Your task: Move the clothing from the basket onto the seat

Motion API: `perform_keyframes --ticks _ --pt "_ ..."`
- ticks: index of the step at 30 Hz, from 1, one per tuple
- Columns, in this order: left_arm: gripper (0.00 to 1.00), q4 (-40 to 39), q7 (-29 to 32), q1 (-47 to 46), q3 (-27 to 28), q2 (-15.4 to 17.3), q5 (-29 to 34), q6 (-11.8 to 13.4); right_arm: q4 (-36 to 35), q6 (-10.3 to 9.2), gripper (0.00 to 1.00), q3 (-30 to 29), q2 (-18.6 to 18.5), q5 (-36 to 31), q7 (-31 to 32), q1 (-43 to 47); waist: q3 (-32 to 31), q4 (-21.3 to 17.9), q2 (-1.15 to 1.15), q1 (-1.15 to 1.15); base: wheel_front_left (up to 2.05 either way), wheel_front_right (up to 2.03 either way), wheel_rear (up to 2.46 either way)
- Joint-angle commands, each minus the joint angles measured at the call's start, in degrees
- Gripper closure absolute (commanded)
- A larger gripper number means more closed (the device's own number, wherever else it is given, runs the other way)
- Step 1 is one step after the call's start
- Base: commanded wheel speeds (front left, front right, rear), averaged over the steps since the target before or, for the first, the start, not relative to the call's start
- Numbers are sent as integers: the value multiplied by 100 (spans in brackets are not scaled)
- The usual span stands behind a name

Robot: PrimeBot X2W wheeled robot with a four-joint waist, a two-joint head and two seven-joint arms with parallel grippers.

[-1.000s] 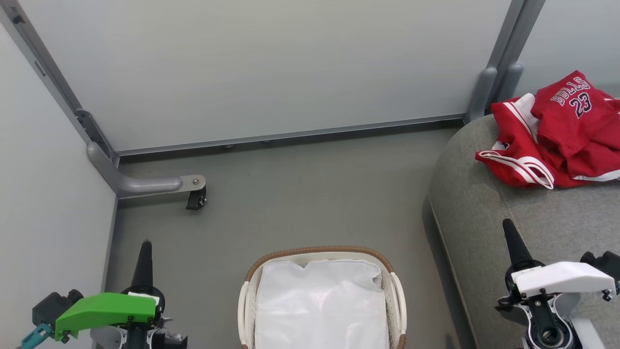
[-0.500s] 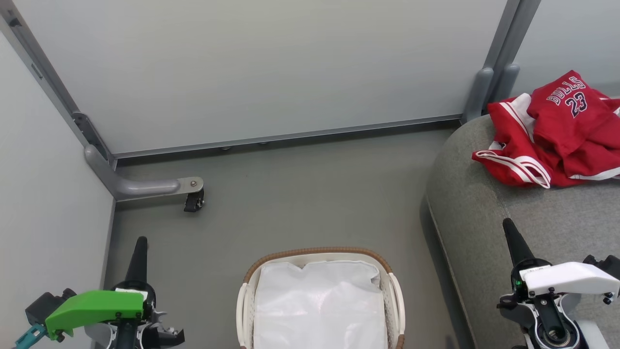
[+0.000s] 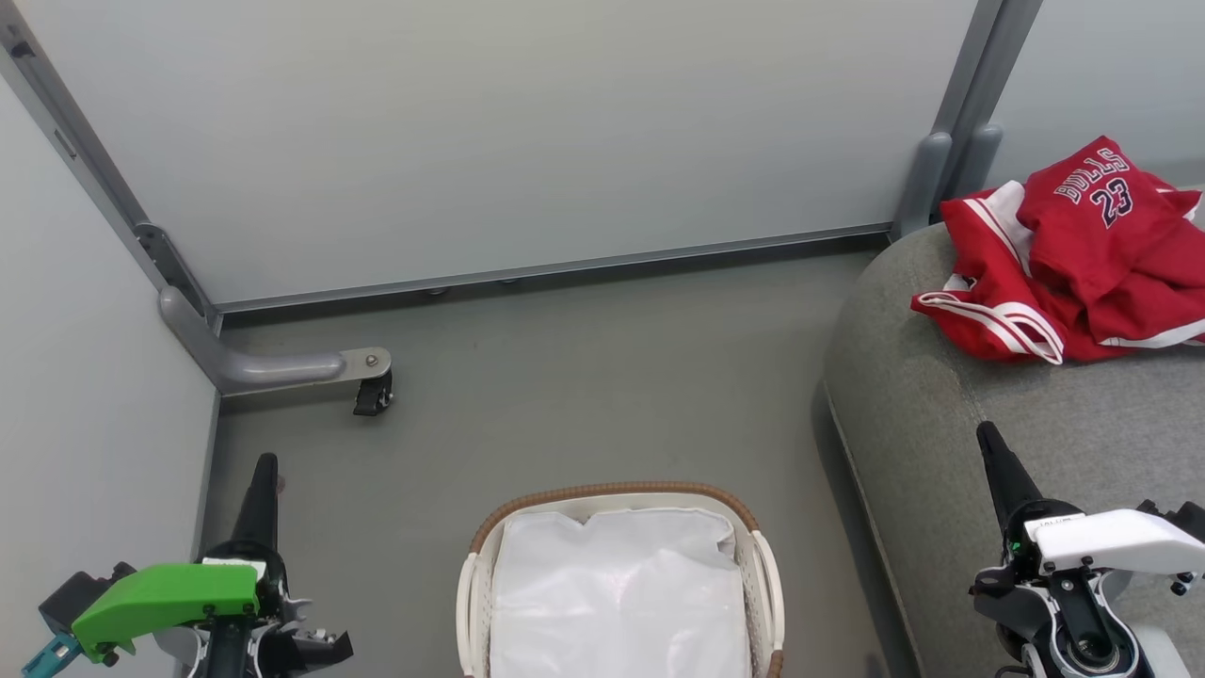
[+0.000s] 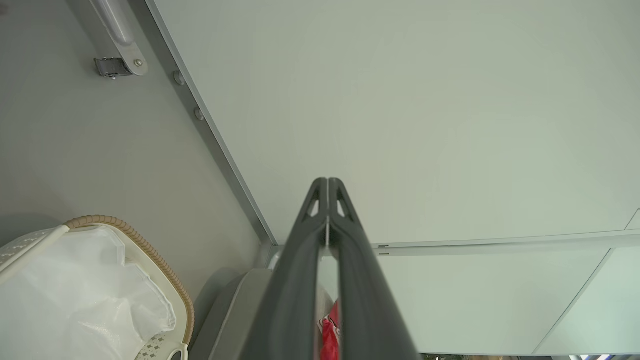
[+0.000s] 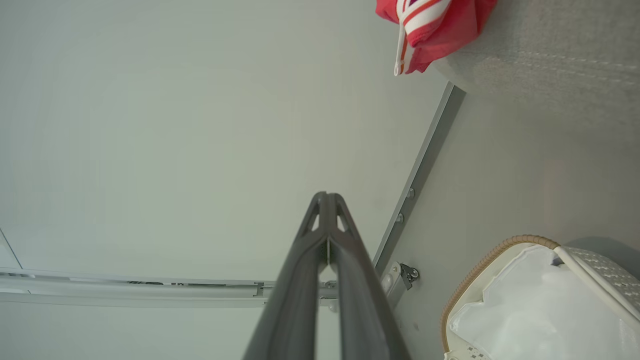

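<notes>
Grey floor (image 3: pixel 584 377) lies in front of you, closed in by pale partition panels (image 3: pixel 518 141) on grey metal frames. A small black caster (image 3: pixel 374 394) sits under a bracket at the far left.

Near the bottom middle of your head view stands the basket (image 3: pixel 612 492), white plastic with a brown woven rim. Its white liner (image 3: pixel 621 603) lies rumpled across the inside.

You will find the clothing (image 3: pixel 1073 273) on the seat (image 3: pixel 941 424), the big grey sofa cushion on your right. A red jersey (image 3: pixel 1101 226) printed BULLS 23 lies crumpled on top of red shorts (image 3: pixel 988 311) with white striped trim. The heap sits near the cushion's far rounded corner, well apart from the basket. In your right wrist view a striped edge of the shorts reaches the cushion's rounded edge.

Your left gripper (image 3: pixel 264 463) sits at the lower left over the floor, just beside the left panel. Its two dark fingers are pressed together with nothing between them, and your left wrist view shows them meeting at the tips.

Your right gripper (image 3: pixel 986 433) sits at the lower right above the near part of the seat. Its fingers are likewise closed tight and empty. They point up the cushion towards the clothing, well apart from it. Neither gripper touches the basket.
</notes>
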Motion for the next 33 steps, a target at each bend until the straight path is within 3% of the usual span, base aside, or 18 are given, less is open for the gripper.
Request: perform_keyframes --ticks 1,22,33 --pt "100 -45 33 -114 36 33 -126 -43 -54 1 100 -23 -36 126 45 43 -2 -5 0 0 0 0 0" --pt "100 -150 275 -114 197 36 -882 -50 -133 1 100 -63 -43 1068 290 86 -37 -78 0 0 0 0 0" --pt "100 -144 282 -110 196 36 -875 -51 -130 1 100 -62 -43 1063 282 87 -38 -79 0 0 0 0 0"
